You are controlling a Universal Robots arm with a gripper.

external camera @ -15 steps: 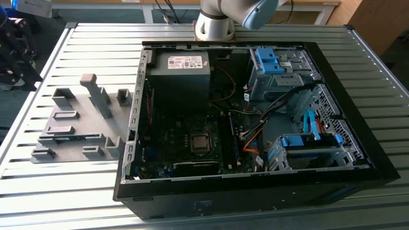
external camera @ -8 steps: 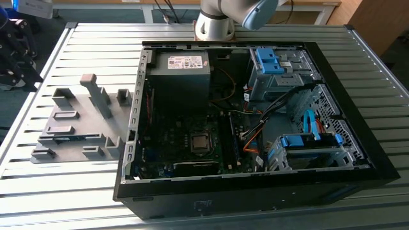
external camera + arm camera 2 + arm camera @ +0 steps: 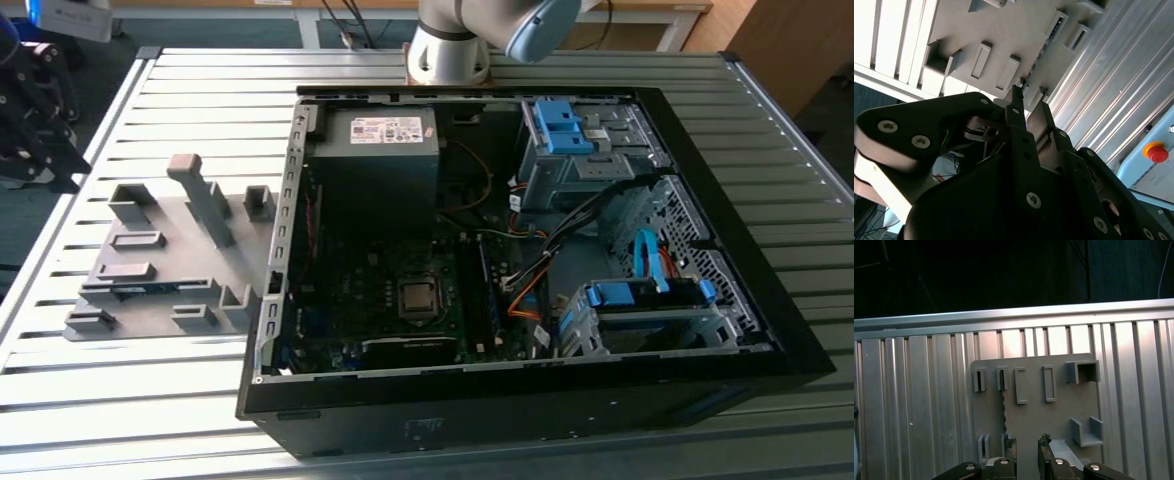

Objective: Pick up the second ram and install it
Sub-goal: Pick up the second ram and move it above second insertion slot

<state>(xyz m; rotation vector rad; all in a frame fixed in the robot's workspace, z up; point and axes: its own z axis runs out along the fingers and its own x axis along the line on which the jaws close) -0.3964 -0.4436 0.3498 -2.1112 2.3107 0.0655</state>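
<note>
The arm (image 3: 454, 40) is cut off above its base in the exterior view. In the first wrist view the gripper (image 3: 1027, 441) holds nothing, its dark metal fingers parted above the grey plastic plate (image 3: 1054, 415). The ram (image 3: 1003, 405), seen edge-on as a thin dark strip, stands in the plate's slots. In the exterior view the plate lies at nine o'clock from the open computer case (image 3: 467, 405) on the ribbed metal table (image 3: 200, 80).

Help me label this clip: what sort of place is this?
Probably a robotics lab or assembly test bench: an open computer case lies on a slatted metal table, a grey fixture plate beside it, a robot arm at the far side.
</note>
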